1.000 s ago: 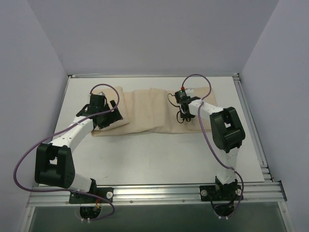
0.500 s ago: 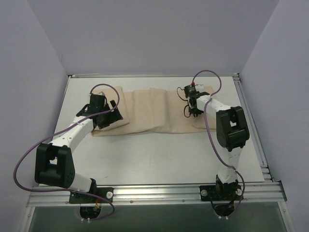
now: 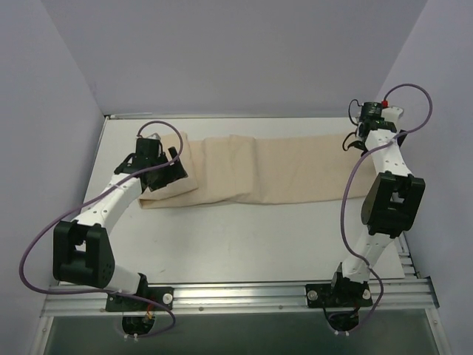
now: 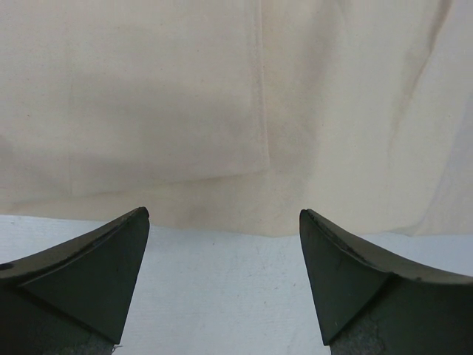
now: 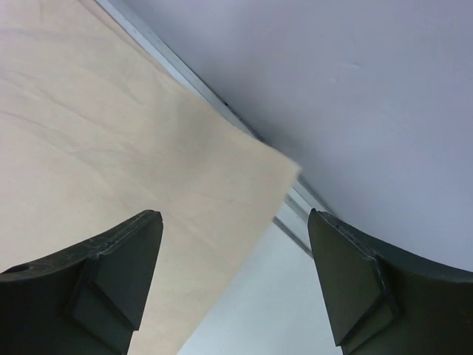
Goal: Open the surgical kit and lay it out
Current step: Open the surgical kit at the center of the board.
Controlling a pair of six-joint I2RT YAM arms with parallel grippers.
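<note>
Although the beige wrapping cloth (image 3: 251,168) lies stretched across the far side of the table (image 3: 244,237), its left end is still folded and nothing else of the kit shows; left gripper (image 4: 224,222) and right gripper (image 5: 235,222) hover over its ends, jaws wide apart, empty.

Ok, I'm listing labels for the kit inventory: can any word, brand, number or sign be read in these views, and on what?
None: no view shows readable text.
wrapping cloth: plain beige, with no print or tag showing.
left arm and right arm: black housings with no legible marking.
red part at the right wrist: only a spot of colour, too small to tell more.
</note>
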